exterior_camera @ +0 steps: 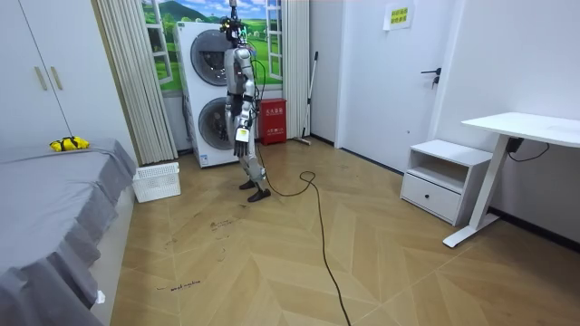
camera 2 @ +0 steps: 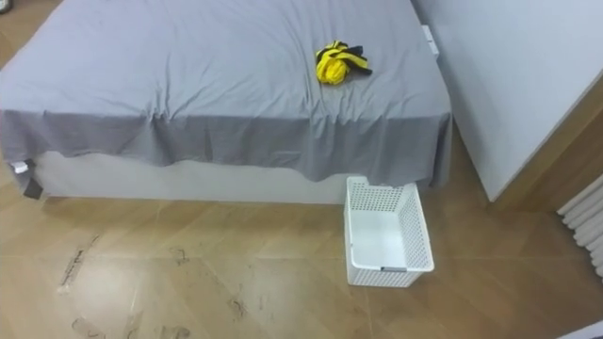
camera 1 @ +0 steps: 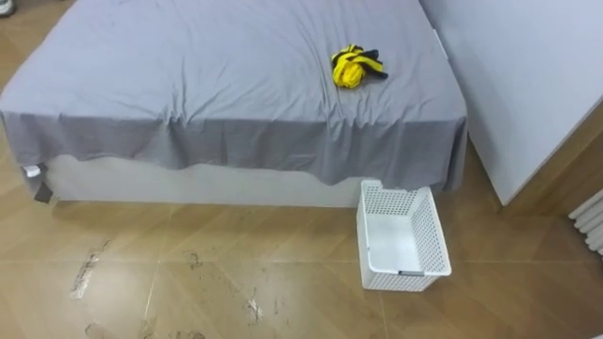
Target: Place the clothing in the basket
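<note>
Fingers on the robot's left hand (exterior_camera: 241, 136) look too small in the room view, so I cannot tell if they are spread out or curled up. That hand hangs down by the robot's side. The robot stands up straight on the wood floor (camera 1: 236, 273), right in front of two washing machines (exterior_camera: 208, 91) that sit one on top of the other. It faces the bed (camera 1: 217, 75) but is well away from it. A grey sheet (camera 1: 113, 132) covers the bed and hangs down over the side in loose folds. The clothes (camera 1: 356, 67) are a small yellow and black bundle. They lie on top of the bed, near the end that is on the robot's right, and they are not in the basket yet. The basket (camera 1: 397, 247) is white with lots of little holes in its walls. It stands on the floor just beside the corner of the bed, down below the clothes and a bit to the right. One short end of the basket sits under the hanging edge of the sheet. Some dark scuff marks (camera 1: 89, 268) show on the floor in front of the bed. In the room view, striped curtains (exterior_camera: 136, 72) hang between the bed and the washing machines. A red box (exterior_camera: 270, 122) stands by the machines. Far over on the room view's right are a small white cabinet (exterior_camera: 444, 181) and a white tabletop (exterior_camera: 530, 127).
</note>
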You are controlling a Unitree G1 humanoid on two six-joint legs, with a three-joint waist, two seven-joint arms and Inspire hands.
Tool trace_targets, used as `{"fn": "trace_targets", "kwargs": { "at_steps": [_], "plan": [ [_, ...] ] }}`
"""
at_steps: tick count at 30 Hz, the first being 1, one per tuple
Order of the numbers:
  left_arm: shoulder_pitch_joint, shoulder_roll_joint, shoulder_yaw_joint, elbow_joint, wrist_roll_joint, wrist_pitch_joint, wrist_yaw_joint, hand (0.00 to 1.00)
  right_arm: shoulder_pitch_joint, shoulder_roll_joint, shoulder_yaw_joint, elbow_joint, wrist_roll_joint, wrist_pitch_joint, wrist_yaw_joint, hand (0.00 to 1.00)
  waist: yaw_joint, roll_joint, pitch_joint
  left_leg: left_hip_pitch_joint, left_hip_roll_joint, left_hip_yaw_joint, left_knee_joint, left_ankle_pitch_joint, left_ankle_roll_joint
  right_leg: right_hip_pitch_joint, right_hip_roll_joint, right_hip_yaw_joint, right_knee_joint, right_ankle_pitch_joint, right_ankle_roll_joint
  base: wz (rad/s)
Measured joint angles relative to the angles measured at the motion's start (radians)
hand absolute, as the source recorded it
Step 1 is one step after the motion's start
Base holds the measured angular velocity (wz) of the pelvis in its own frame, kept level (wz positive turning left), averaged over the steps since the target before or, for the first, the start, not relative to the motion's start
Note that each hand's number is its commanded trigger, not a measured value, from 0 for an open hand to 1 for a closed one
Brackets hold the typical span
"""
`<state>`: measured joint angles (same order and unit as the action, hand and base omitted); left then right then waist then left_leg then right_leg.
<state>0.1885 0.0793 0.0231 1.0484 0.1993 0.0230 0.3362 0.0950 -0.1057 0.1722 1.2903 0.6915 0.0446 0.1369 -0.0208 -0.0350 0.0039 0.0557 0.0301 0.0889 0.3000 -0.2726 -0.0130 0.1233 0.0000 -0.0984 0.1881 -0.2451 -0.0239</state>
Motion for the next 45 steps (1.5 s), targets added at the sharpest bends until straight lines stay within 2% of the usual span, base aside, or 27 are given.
{"fn": "trace_targets", "kwargs": {
  "at_steps": [5,6,8,9,11,14,15,17,20,23,24,25,26,28,31,33,34,35,36,37,39,40,41,42,43,44,45],
  "plan": [
    [-0.001,0.020,0.015,-0.014,-0.120,-0.005,-0.012,0.00,0.003,-0.002,0.001,-0.005,0.010,-0.003,0.014,0.00,0.001,0.000,0.0020,-0.156,0.055,0.010,0.334,-0.022,-0.008,-0.010,0.023,-0.003,0.054,-0.049,-0.034,0.10],
    [0.001,0.021,0.015,-0.015,-0.128,-0.008,-0.017,0.00,0.004,-0.006,0.000,-0.004,0.012,-0.006,0.014,0.00,0.000,0.003,0.0083,-0.218,0.075,0.013,0.437,-0.007,0.003,0.004,0.034,-0.003,0.060,-0.059,-0.049,0.15],
    [0.002,0.019,0.003,-0.013,-0.154,-0.011,-0.021,0.00,0.004,-0.010,0.002,-0.007,0.017,-0.010,0.011,0.00,-0.004,0.001,0.0081,-0.274,0.039,0.003,0.419,-0.019,0.028,0.008,0.016,-0.004,0.076,-0.078,-0.050,0.09],
    [0.003,0.012,-0.011,-0.019,-0.181,-0.016,-0.023,0.00,0.001,-0.019,0.003,-0.007,0.016,-0.009,0.008,0.00,-0.001,0.000,0.0084,-0.328,-0.002,0.004,0.324,-0.008,0.023,0.000,-0.005,-0.004,0.085,-0.092,-0.044,0.00],
    [0.004,0.009,-0.022,-0.030,-0.238,-0.026,-0.025,0.00,0.004,-0.025,0.003,-0.007,0.013,-0.008,0.004,0.00,0.004,-0.002,0.0070,-0.399,-0.049,0.009,0.120,0.063,-0.002,-0.003,-0.025,0.002,0.090,-0.114,-0.033,-0.24],
    [0.024,0.011,-0.020,-0.029,-0.288,-0.048,-0.041,0.00,0.012,-0.026,0.003,-0.008,-0.003,0.000,-0.012,0.00,0.026,-0.001,0.0078,-0.440,-0.046,0.026,-0.049,0.258,0.002,0.037,-0.052,0.041,0.084,-0.161,-0.013,-0.55],
    [0.028,0.009,-0.015,-0.030,-0.298,-0.066,-0.044,0.00,0.015,-0.027,0.001,-0.010,-0.011,-0.001,-0.013,0.00,0.024,-0.009,0.0030,-0.454,-0.063,0.040,-0.032,0.318,0.036,0.048,-0.074,0.050,0.082,-0.181,0.004,-0.15],
    [0.021,0.011,-0.004,-0.030,-0.300,-0.085,-0.051,0.00,0.020,-0.027,-0.011,-0.007,-0.028,-0.002,-0.014,0.00,0.022,-0.025,-0.0086,-0.481,-0.088,0.085,0.047,0.289,0.110,0.051,-0.106,0.065,0.068,-0.195,0.039,-0.07],
    [0.016,0.013,-0.007,-0.030,-0.299,-0.106,-0.083,0.00,0.030,-0.029,-0.030,-0.010,-0.034,-0.019,-0.013,0.00,0.031,-0.029,-0.0020,-0.491,-0.107,0.125,0.190,0.156,0.127,0.080,-0.155,0.065,0.094,-0.170,0.081,-0.18],
    [0.008,0.014,-0.014,-0.028,-0.306,-0.125,-0.084,0.00,0.040,-0.028,-0.035,-0.033,-0.016,-0.039,-0.014,0.00,0.030,-0.031,0.0006,-0.385,-0.140,0.133,0.179,0.072,0.141,0.005,-0.197,0.065,0.415,-0.081,0.118,-0.03],
    [0.008,0.016,-0.036,-0.026,-0.303,-0.129,-0.083,0.00,0.044,-0.031,-0.037,-0.052,-0.005,-0.046,-0.016,0.00,0.032,-0.034,0.0041,-0.317,-0.152,0.130,0.139,0.057,0.146,-0.047,-0.211,0.063,0.568,0.038,0.114,-0.10],
    [0.010,0.016,-0.057,-0.026,-0.286,-0.134,-0.083,0.00,0.044,-0.032,-0.040,-0.069,-0.009,-0.054,-0.017,0.00,0.032,-0.010,-0.0030,-0.252,-0.153,0.117,0.093,0.047,0.149,-0.099,-0.211,0.062,0.688,0.164,0.099,-0.12],
    [0.006,0.016,-0.062,-0.026,-0.276,-0.138,-0.084,0.00,0.045,-0.032,-0.041,-0.087,-0.010,-0.055,-0.018,0.00,0.033,-0.009,0.0001,-0.221,-0.152,0.110,0.069,0.043,0.151,-0.128,-0.210,0.053,0.736,0.157,0.091,-0.08],
    [-0.025,0.012,-0.074,-0.014,-0.257,-0.147,-0.084,0.00,0.039,-0.027,-0.041,-0.172,-0.017,-0.057,-0.017,0.00,0.035,0.012,0.0080,-0.128,-0.129,0.086,-0.001,0.032,0.146,-0.284,-0.178,-0.016,0.824,0.026,0.041,0.04],
    [-0.053,0.012,-0.112,-0.024,-0.234,-0.149,-0.084,0.00,0.019,-0.015,-0.039,-0.268,-0.052,-0.068,-0.025,0.00,0.027,0.034,0.0190,-0.049,-0.095,0.046,-0.040,0.005,0.131,-0.449,-0.092,-0.070,0.611,-0.049,0.025,0.27],
    [-0.056,0.013,-0.160,-0.030,-0.234,-0.149,-0.083,0.00,0.008,-0.013,-0.038,-0.299,-0.070,-0.077,-0.031,0.00,0.023,0.037,0.0180,0.012,-0.080,0.024,-0.083,-0.012,0.116,-0.478,-0.058,-0.083,0.353,-0.009,0.017,0.34],
    [-0.058,0.009,-0.180,-0.029,-0.232,-0.145,-0.087,0.00,-0.005,-0.013,-0.038,-0.302,-0.071,-0.089,-0.036,0.00,0.021,0.042,0.0163,0.047,-0.069,0.002,-0.098,-0.029,0.105,-0.480,-0.052,-0.100,0.199,0.097,0.012,0.42],
    [-0.058,0.007,-0.191,-0.029,-0.229,-0.143,-0.088,0.00,-0.008,-0.014,-0.040,-0.303,-0.071,-0.097,-0.042,0.00,0.020,0.047,0.0144,0.065,-0.060,-0.012,-0.100,-0.037,0.098,-0.478,-0.046,-0.111,0.147,0.153,0.006,0.43],
    [-0.059,0.009,-0.204,-0.029,-0.225,-0.143,-0.089,0.00,-0.010,-0.015,-0.040,-0.322,-0.069,-0.111,-0.058,0.00,0.024,0.048,-0.0006,0.083,-0.041,-0.025,-0.102,-0.053,0.079,-0.461,-0.025,-0.122,0.095,0.235,-0.035,0.20],
    [-0.061,0.012,-0.209,-0.025,-0.227,-0.143,-0.089,0.00,-0.028,-0.016,-0.040,-0.345,-0.068,-0.122,-0.071,0.00,0.035,0.055,-0.0025,0.087,-0.021,-0.027,-0.093,-0.065,0.054,-0.441,-0.007,-0.133,0.108,0.271,-0.061,0.05],
    [-0.046,0.010,-0.213,-0.025,-0.228,-0.142,-0.090,0.00,-0.048,-0.019,-0.045,-0.385,-0.065,-0.142,-0.086,0.00,0.042,0.080,0.0044,0.121,0.006,-0.025,-0.107,-0.057,0.013,-0.423,0.008,-0.156,0.161,0.220,-0.070,0.06],
    [-0.042,0.008,-0.214,-0.037,-0.227,-0.143,-0.091,0.00,-0.045,-0.018,-0.062,-0.432,-0.058,-0.142,-0.104,0.00,0.033,0.086,0.0127,0.171,0.018,-0.047,-0.121,-0.036,-0.008,-0.461,-0.006,-0.170,0.312,0.171,-0.091,0.21],
    [-0.033,0.010,-0.212,-0.047,-0.227,-0.145,-0.092,0.00,-0.040,-0.018,-0.067,-0.460,-0.054,-0.142,-0.108,0.00,0.027,0.079,0.0263,0.194,0.024,-0.069,-0.118,-0.035,-0.007,-0.501,-0.007,-0.188,0.382,0.134,-0.082,0.00],
    [0.000,0.030,-0.201,-0.056,-0.229,-0.161,-0.092,0.00,-0.030,-0.008,-0.069,-0.520,-0.051,-0.137,-0.113,0.00,0.035,0.078,0.0028,0.201,0.026,-0.065,-0.060,-0.047,-0.020,-0.512,0.007,-0.179,0.299,0.141,-0.079,-0.15],
    [0.018,0.049,-0.198,-0.044,-0.229,-0.157,-0.092,0.00,-0.022,-0.012,-0.068,-0.578,-0.051,-0.137,-0.111,0.00,0.034,0.065,0.0053,0.181,0.026,-0.035,0.070,-0.075,-0.054,-0.490,0.009,-0.198,0.258,0.198,-0.117,-0.31],
    [0.032,0.049,-0.198,-0.045,-0.229,-0.149,-0.093,0.00,-0.020,-0.025,-0.067,-0.594,-0.052,-0.136,-0.113,0.00,0.027,0.075,0.0035,0.171,0.048,-0.025,0.146,-0.076,-0.054,-0.466,0.023,-0.215,0.270,0.187,-0.130,-0.23],
    [0.057,0.060,-0.178,-0.053,-0.230,-0.153,-0.091,0.00,-0.019,-0.025,-0.072,-0.619,-0.052,-0.136,-0.126,0.00,0.024,0.076,0.0008,0.134,0.071,-0.007,0.294,-0.017,-0.069,-0.406,0.041,-0.227,0.249,0.140,-0.146,-0.15]
  ]
}}
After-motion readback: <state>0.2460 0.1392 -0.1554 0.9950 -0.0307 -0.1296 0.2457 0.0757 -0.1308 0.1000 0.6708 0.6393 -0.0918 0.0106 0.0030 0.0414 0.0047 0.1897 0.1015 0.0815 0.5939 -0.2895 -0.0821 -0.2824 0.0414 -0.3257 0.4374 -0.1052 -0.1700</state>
